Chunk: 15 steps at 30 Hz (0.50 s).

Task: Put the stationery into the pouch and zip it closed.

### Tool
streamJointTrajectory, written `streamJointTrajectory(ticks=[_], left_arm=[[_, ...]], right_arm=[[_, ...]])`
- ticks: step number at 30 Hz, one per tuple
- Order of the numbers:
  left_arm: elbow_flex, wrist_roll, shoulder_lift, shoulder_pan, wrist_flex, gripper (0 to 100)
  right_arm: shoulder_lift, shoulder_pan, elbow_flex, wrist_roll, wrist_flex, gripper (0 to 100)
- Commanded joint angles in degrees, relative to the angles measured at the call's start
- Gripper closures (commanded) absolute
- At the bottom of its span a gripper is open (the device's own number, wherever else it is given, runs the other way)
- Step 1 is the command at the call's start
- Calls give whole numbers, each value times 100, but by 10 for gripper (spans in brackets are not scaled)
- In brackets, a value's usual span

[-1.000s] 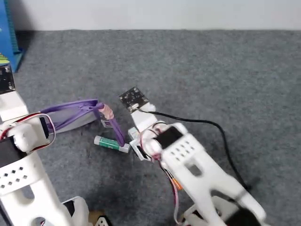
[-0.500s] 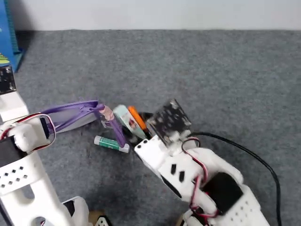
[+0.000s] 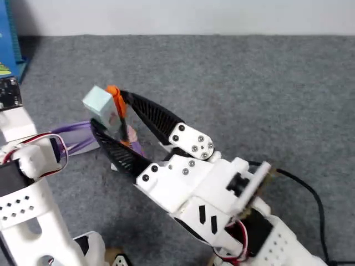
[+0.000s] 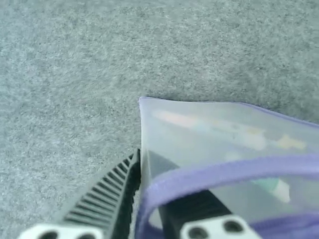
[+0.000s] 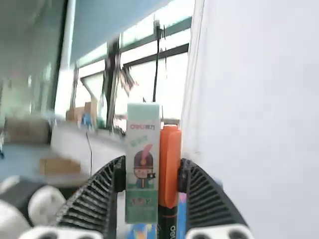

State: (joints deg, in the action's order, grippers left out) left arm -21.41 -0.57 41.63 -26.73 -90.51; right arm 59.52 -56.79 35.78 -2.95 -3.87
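Observation:
My right gripper is raised above the grey table, shut on a pale green eraser and an orange marker held side by side. In the right wrist view the eraser and marker stand upright between the fingers of the right gripper, with a wall and windows behind. The purple-rimmed translucent pouch lies under and to the left of them. My left gripper is shut on the pouch at its rim; stationery shows faintly inside.
A blue box stands at the far left edge. A black cable trails from the right arm across the table on the right. The left arm's white body fills the near left corner.
The right arm has swung up and to the left, carrying the eraser and marker from beside the pouch's mouth to above the pouch. The left arm and pouch stay put.

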Motion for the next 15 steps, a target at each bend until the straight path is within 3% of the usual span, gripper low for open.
streamJointTrajectory(ticks=[1, 15], left_arm=[[-66, 26, 88, 264, 88, 987], [-154, 26, 79, 299, 308, 987]], right_arm=[[-338, -40, -70, -35, 1446, 991], [-1253, -286, 1538, -44, 4110, 991]])
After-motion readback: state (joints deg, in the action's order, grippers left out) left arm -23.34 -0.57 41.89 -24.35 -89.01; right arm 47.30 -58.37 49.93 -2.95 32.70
